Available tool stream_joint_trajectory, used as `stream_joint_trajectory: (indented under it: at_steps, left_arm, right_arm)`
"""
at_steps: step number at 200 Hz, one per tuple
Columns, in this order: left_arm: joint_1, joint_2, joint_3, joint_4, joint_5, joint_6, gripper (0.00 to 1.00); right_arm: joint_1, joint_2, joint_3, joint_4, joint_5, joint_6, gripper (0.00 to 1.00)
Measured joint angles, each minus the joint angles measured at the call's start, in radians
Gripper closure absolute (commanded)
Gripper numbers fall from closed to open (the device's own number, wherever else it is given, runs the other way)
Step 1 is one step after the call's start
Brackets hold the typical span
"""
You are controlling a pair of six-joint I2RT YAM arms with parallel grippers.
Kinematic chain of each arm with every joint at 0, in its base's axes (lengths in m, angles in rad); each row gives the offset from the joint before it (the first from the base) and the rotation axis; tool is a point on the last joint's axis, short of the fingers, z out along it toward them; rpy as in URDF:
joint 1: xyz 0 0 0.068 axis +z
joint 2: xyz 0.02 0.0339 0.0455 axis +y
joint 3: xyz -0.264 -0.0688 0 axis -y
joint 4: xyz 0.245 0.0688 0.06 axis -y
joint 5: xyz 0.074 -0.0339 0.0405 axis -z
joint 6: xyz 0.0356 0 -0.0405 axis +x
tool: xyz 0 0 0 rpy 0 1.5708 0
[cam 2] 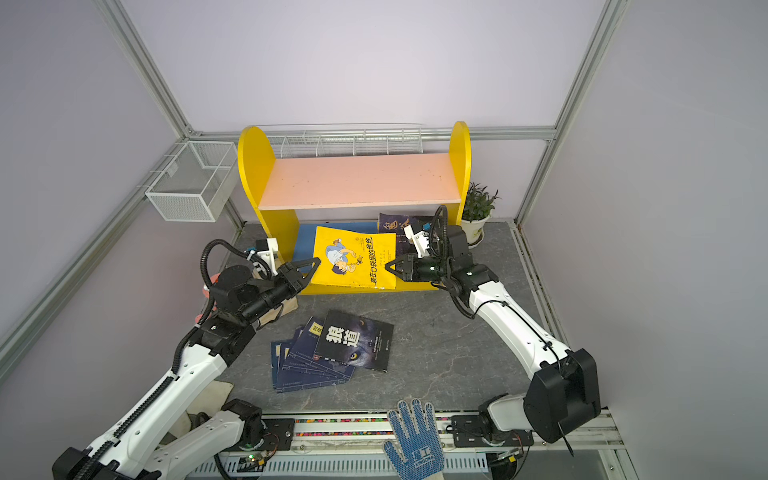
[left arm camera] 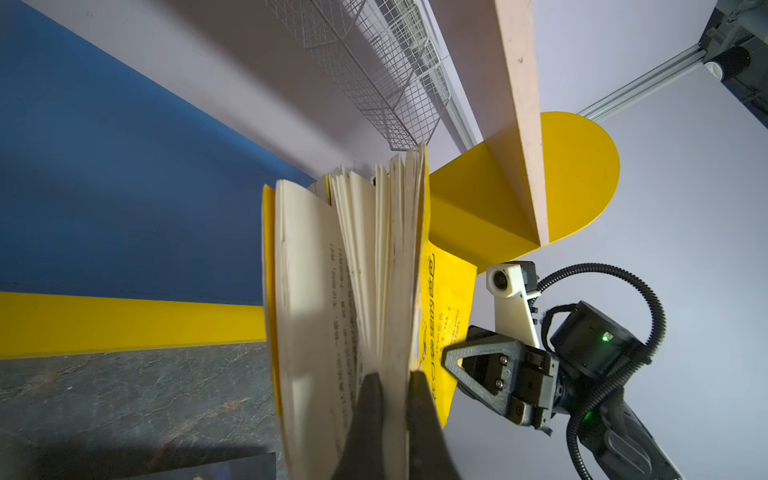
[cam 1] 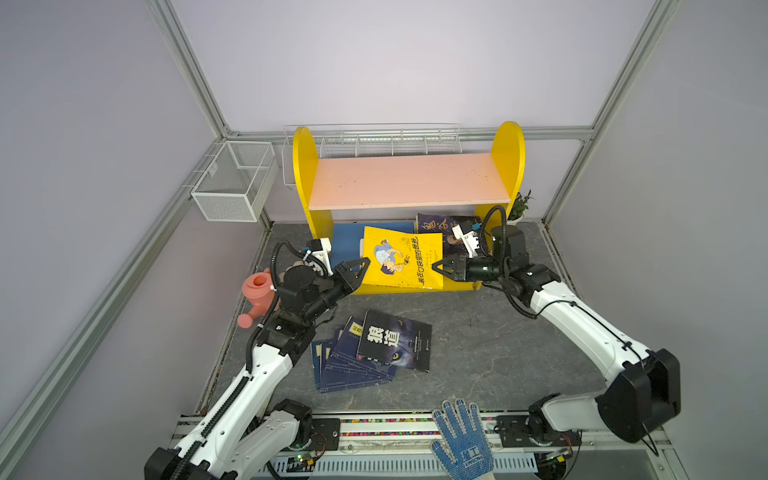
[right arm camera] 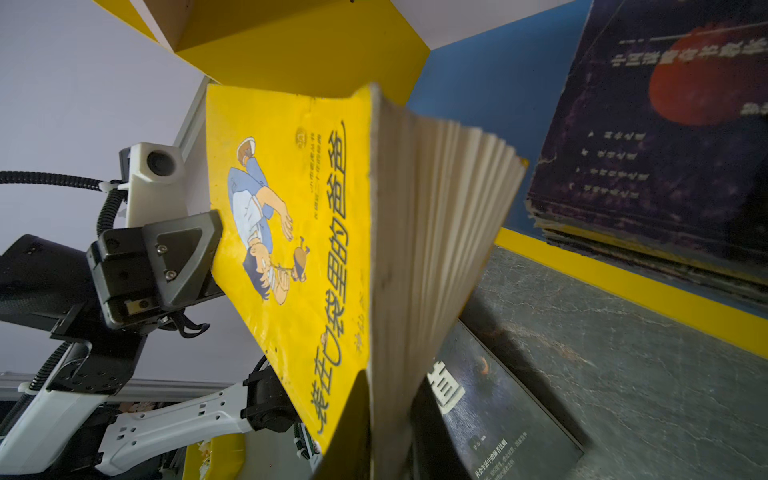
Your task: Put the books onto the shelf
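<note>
A yellow book with a cartoon figure (cam 1: 401,259) (cam 2: 353,262) hangs tilted in front of the shelf's blue lower board (cam 1: 345,243), held at both side edges. My left gripper (cam 1: 366,262) (left arm camera: 392,376) is shut on a part of its pages and cover, while the other pages fan loose. My right gripper (cam 1: 435,266) (right arm camera: 388,386) is shut on the opposite edge. The shelf (cam 1: 303,166) has a bare pink upper board (cam 1: 409,178). A dark book (cam 1: 436,226) lies on the lower board at the right. A black book (cam 1: 395,340) tops several navy books (cam 1: 345,368) on the table.
A pink watering can (cam 1: 259,291) stands left of my left arm. A white mesh basket (cam 1: 232,183) hangs on the left wall, and a white wire rack (cam 1: 374,141) runs behind the shelf. A potted plant (cam 2: 478,208) stands right of the shelf. A blue-dotted glove (cam 1: 461,436) lies at the front edge.
</note>
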Motion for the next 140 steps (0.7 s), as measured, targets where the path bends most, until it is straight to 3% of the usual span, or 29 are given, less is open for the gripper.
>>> stream_joint_trajectory:
  at_steps: [50, 62, 95, 140]
  left_arm:
    - [-0.018, 0.037, 0.0, 0.095, 0.024, -0.028, 1.0]
    - [-0.021, 0.045, 0.0, 0.121, 0.029, -0.037, 1.0]
    - [-0.031, 0.065, 0.0, 0.206, 0.046, -0.074, 1.0]
    - [-0.041, 0.097, 0.0, 0.293, 0.051, -0.103, 1.0]
  right_arm:
    - [-0.031, -0.084, -0.054, 0.043, 0.013, 0.034, 0.86]
    - [-0.035, -0.097, -0.063, 0.057, 0.017, 0.044, 0.79]
    - [-0.048, -0.118, -0.091, 0.097, 0.04, 0.09, 0.49]
    - [-0.05, -0.135, -0.123, 0.124, 0.055, 0.135, 0.41]
